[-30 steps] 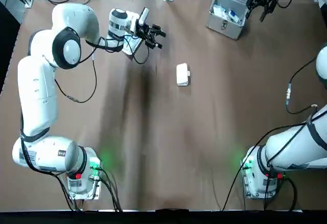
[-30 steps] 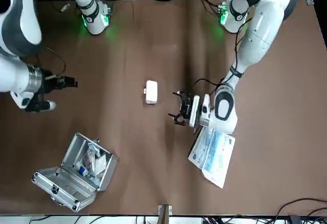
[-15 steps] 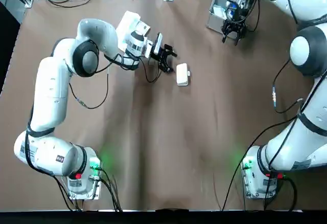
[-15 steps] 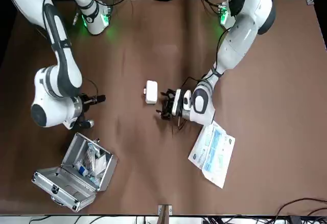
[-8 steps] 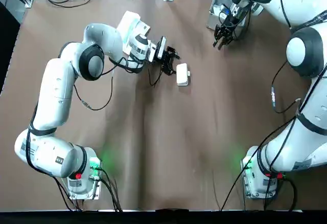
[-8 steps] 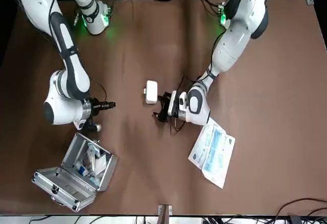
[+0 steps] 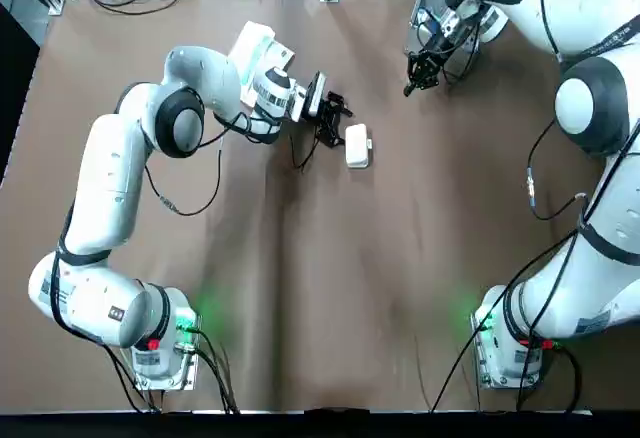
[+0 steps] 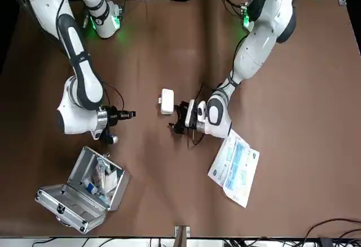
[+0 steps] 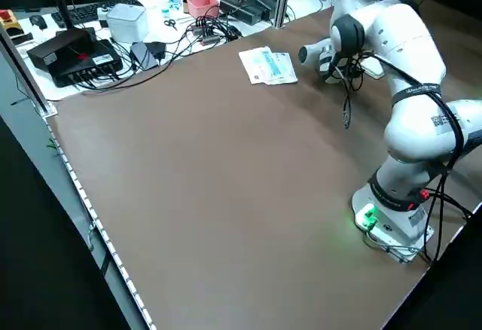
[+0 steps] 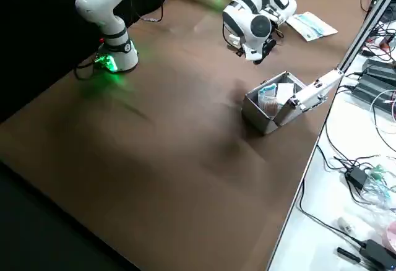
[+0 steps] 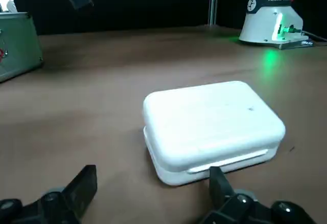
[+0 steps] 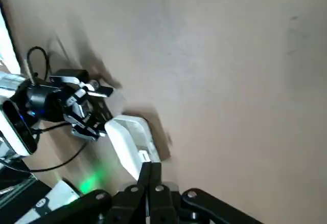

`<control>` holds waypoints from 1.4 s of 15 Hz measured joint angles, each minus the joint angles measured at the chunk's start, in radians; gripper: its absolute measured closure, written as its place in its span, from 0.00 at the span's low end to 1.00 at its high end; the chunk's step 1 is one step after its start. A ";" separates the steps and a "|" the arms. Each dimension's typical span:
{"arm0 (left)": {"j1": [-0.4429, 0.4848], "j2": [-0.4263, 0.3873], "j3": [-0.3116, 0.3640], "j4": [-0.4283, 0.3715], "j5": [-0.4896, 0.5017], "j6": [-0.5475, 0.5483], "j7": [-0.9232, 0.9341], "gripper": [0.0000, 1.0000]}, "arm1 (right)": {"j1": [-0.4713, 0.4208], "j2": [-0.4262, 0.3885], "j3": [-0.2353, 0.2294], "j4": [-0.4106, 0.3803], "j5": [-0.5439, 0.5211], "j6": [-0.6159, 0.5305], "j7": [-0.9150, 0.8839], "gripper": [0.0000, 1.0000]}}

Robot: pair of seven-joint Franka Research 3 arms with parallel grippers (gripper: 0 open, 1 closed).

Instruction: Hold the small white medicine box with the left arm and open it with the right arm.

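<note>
- Lying flat on the brown surface [image 7: 350, 278], towards its far half: the small white medicine box [image 7: 357, 146]. I read it as closed, since the seam round its side shows no gap in the left wrist view [image 11: 214, 127].
- Left gripper [image 7: 336, 124]: low over the surface, just beside the box on the robot's left. The jaws are spread wide and hold nothing. From my left wrist feed [image 11: 152, 183] the box sits just ahead of the two fingertips [image 11: 84, 185], not yet between them. One tip overlaps the box's near edge in that picture, and I cannot tell whether it touches.
- Right gripper [image 7: 410, 84]: at the far right part of the surface, near the metal case and well apart from the box. The jaws are pressed together with nothing in them, and the right wrist view [image 12: 149, 175] shows the two fingers meeting.
- Metal case [image 8: 84, 193]: lid open, with small packets inside. It stands at the far right corner, seen from the robot's side.
- White and blue paper packet [image 8: 235, 168]: flat on the surface beyond the left arm's wrist (partly under it in the top view).
- Box as seen from the right wrist [image 12: 132, 142]: the left gripper is directly alongside it.
</note>
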 joint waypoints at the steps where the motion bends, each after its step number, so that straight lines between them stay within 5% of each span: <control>1: 0.000 0.000 0.000 0.000 0.000 -0.009 0.000 0.03 | 0.019 0.000 0.001 -0.013 0.024 0.031 -0.001 0.99; 6: -0.002 0.001 -0.001 -0.006 0.000 -0.034 0.000 0.03 | 0.101 0.013 0.001 -0.083 0.129 0.180 -0.024 0.99; 11: -0.008 0.005 -0.002 -0.008 0.000 -0.039 0.000 0.04 | 0.107 0.068 -0.003 -0.141 0.222 0.200 -0.144 0.99; 14: -0.012 0.008 -0.002 -0.019 0.002 -0.053 0.004 0.23 | 0.107 0.133 -0.004 -0.143 0.277 0.200 -0.194 0.99; 17: -0.012 0.009 -0.002 -0.016 0.000 -0.051 0.005 0.32 | 0.108 0.150 -0.003 -0.143 0.322 0.189 -0.215 0.99; 21: -0.011 0.010 -0.001 -0.015 0.000 -0.050 0.005 0.33 | 0.122 0.159 0.000 -0.143 0.363 0.156 -0.236 0.99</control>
